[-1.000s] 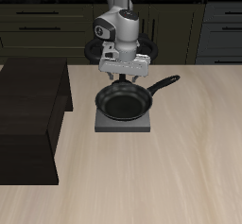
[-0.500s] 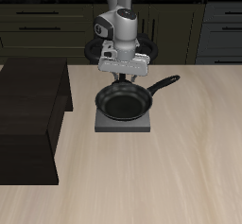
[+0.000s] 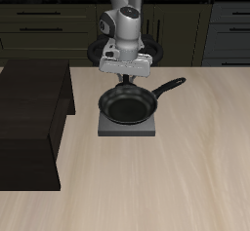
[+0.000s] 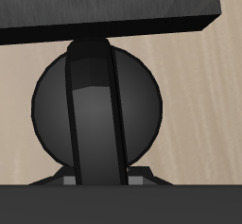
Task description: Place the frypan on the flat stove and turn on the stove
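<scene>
While the frypan point(image 3: 128, 105) sits on the flat stove point(image 3: 126, 129) near the table's back edge, gripper point(image 3: 125, 79) hovers behind it, presumably for the knob point(image 4: 95, 108); jaw state unclear.

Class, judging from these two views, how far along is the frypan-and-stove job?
Done: the frypan sits on the flat stove. In hand: the gripper hovers at the stove's back edge, where the wrist view shows the knob close up. Left: turning it; no sign shows the stove on.

Simulated kitchen around me, pale wooden worktop point(image 3: 195, 167), dark drawer cabinets point(image 3: 59, 30) with bar handles behind my base, flat stove point(image 3: 125, 126) carrying a frypan point(image 3: 127, 104), large dark cabinet block point(image 3: 29, 128) alongside
</scene>
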Controlling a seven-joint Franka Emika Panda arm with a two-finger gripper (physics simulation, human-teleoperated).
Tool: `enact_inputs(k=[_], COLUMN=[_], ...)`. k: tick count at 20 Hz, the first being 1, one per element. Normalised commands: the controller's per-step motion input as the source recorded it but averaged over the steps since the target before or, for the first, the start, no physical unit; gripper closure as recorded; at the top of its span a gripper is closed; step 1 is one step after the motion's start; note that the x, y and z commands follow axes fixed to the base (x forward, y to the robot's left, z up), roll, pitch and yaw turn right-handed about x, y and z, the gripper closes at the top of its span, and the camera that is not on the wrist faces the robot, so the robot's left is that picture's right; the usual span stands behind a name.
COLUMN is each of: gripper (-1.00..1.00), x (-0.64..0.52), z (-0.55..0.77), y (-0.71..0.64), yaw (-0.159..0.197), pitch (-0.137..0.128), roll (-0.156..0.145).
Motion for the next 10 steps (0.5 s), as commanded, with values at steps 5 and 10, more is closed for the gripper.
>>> enact_inputs(k=[5,10], gripper=[1.0,1.0], x=[0.01,-0.03], z=[0.12,0.08], y=[-0.21,-0.1], yaw=[0.02,0.023], pitch=[-0.016,-0.013], roll=[-0.027,-0.018])
